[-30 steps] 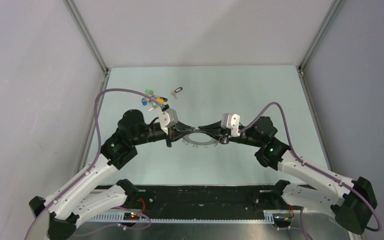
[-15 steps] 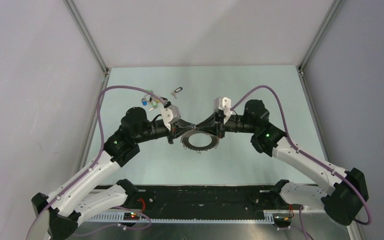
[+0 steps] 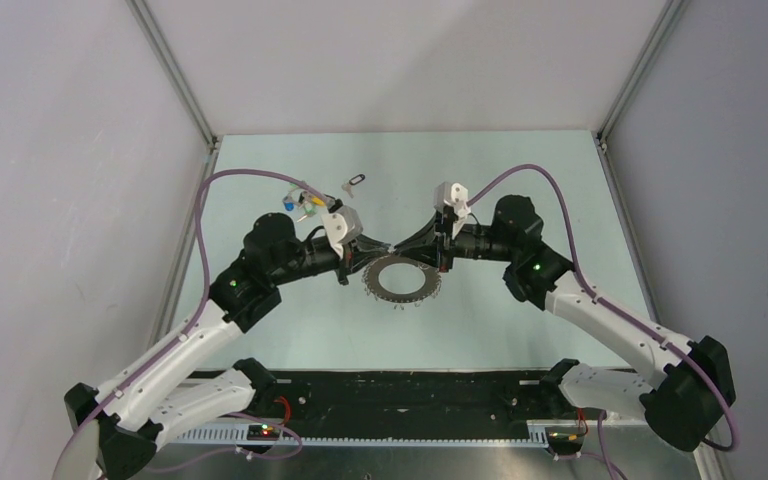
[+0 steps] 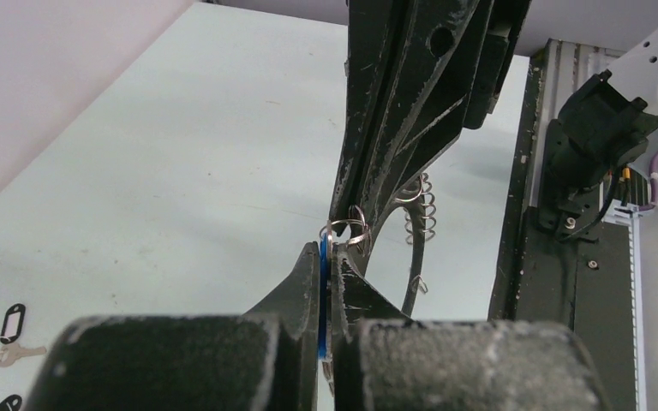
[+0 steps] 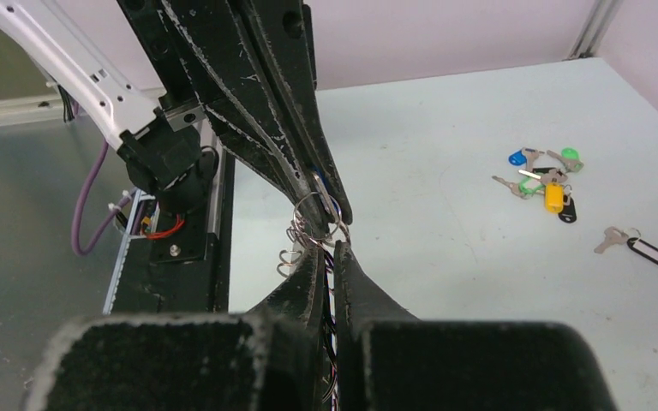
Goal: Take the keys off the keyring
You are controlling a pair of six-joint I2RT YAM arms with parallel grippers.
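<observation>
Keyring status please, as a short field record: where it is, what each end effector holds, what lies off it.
keyring: just below the two meeting end effectors; hanging or lying, unclear
left end effector: shut on a blue tag, small split ring at its tip
right end effector: shut, tip to tip with the left; what it pinches is unclear
loose keys: coloured-tag cluster on the table, apart from the keyring
black-tag key: alone beside that cluster

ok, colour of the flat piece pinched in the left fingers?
Blue. The flat piece sits edge-on between the left fingers; clearest in left wrist view.
</observation>
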